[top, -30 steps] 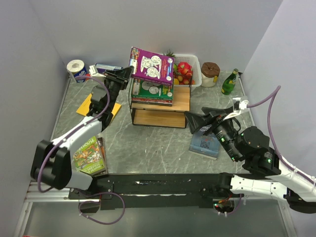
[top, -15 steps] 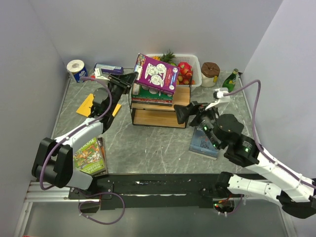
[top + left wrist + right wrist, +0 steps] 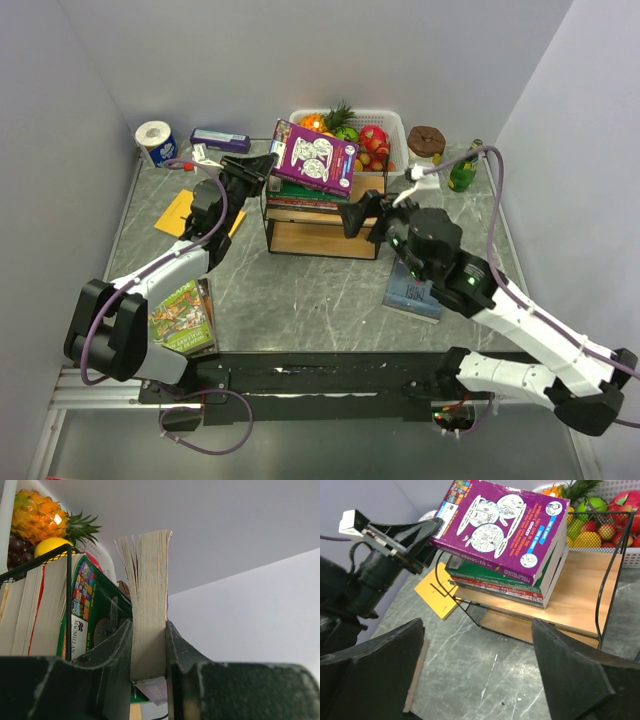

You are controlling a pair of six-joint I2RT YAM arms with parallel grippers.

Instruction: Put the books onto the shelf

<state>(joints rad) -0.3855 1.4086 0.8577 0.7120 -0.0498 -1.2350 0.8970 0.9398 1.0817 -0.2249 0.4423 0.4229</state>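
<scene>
left hand [image 3: 266, 165] is clamped narrow on the left short edge of the purple book [image 3: 315, 157], its two fingers [image 3: 120, 650] pressed flat against either side of the page block; right hand [image 3: 362, 215] hangs spread wide with nothing in it, just off the front right corner of the shelf [image 3: 372, 203]

the step in hand looks like setting this book on the pile already lying on the upper board, a green and red stack [image 3: 492, 577]. the purple book sits tilted over it, the held end raised and the end toward the fruit basket [image 3: 392, 125] lower; whether that low end already touches the pile i cannot tell. to do it well, i would bring the held end down until the cover lies flat, nudge it square with the books below so no corner overhangs the wire frame, and let go only once the pile carries its weight, drawing the fingers out sideways and level so they don't drag it off

at least four more books lie on the bench: a treehouse book [image 3: 180, 312] with another under it near the left arm's base, a yellow book [image 3: 183, 212] under that arm, a dark blue book [image 3: 410, 292] below the right arm
</scene>
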